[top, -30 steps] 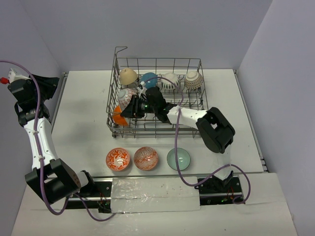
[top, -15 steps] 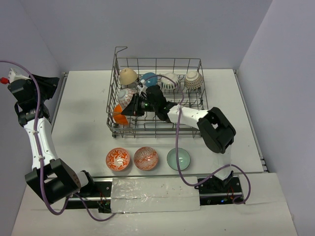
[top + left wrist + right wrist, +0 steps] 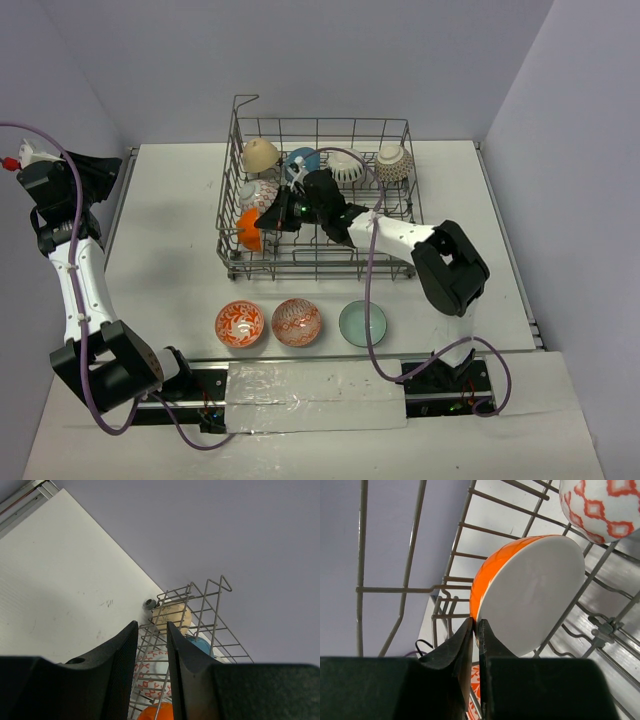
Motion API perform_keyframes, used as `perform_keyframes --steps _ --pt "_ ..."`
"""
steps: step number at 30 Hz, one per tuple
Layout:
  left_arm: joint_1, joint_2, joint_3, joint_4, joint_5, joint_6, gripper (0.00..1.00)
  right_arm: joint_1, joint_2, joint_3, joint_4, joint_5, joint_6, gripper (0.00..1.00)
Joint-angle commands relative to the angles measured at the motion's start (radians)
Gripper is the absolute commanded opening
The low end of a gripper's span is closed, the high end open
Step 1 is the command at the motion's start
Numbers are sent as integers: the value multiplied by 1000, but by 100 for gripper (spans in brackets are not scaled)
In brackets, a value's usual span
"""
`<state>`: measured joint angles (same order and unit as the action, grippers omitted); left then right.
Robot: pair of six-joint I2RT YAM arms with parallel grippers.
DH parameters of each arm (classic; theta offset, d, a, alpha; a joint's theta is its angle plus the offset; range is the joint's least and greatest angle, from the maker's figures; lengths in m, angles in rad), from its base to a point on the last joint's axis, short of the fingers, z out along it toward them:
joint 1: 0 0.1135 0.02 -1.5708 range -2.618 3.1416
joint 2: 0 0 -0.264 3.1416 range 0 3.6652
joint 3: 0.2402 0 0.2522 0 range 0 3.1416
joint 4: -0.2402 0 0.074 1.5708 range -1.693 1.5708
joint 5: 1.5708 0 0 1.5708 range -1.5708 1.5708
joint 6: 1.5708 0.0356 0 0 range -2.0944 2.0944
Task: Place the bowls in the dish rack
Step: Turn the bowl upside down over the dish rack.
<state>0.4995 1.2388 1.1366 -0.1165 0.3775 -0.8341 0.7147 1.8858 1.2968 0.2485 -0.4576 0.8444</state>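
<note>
1. Where the right arm reaches into the dish rack, upper middle of the overhead view, we find the right fingers drawn almost together on the rim of the plain orange bowl, one finger on each face of the rim.
2. We note that this bowl stands on edge at the left end of the rack, just below a red-and-white patterned bowl.
3. Along the rack's upper row we record, left to right, a tan bowl, a teal-blue bowl, a white striped bowl and a brown-patterned bowl.
4. On the tabletop, lower middle, we count three bowls in a row, mouths up: two orange-red patterned bowls and a pale green bowl.
5. At the upper left, well apart from the rack, the left fingers stand partly apart and hold nothing.
</note>
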Motion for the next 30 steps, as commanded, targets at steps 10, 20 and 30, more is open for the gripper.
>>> perform_keyframes --steps 10,20,30 --pt "-7 -4 0 38 18 -11 36 -18 -102 -71 -109 89 -61 0" --pt "-13 -4 -1 37 15 -10 36 -18 -125 -85 -175 134 -99 8" --pt "-16 -4 -1 37 17 -11 36 -18 -137 -39 -311 220 -179 17"
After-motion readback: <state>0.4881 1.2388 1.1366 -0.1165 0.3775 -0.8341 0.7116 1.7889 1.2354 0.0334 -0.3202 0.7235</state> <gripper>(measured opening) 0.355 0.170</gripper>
